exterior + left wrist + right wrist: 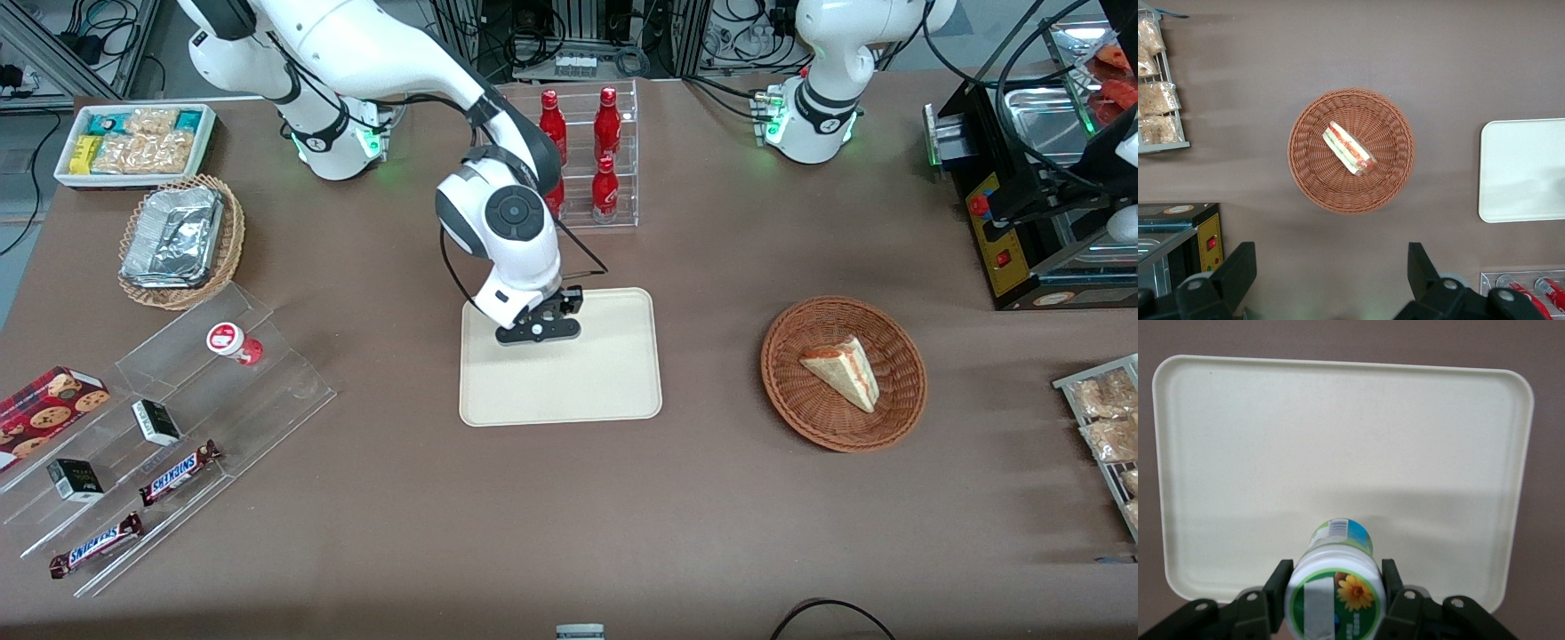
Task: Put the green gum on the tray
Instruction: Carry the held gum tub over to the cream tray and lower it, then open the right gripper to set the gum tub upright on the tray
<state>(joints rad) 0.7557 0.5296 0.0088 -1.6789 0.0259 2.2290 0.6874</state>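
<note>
Gripper (1335,600) hangs over the tray (613,391), at the edge farthest from the front camera, clamped on the green gum (1335,583), which is held above the tray floor. Risk: early release could topple the bottle off the rim. Legible writing: Snickers bars (180,472), on the clear stand at the table's front left.

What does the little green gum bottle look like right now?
The green gum is a small white bottle that looks plastic, with a green-rimmed round lid showing a yellow flower and a green-blue label. It stands upright, clamped between the jaws of the gripper, over the cream tray. Whether its base touches the tray cannot be seen.
</note>
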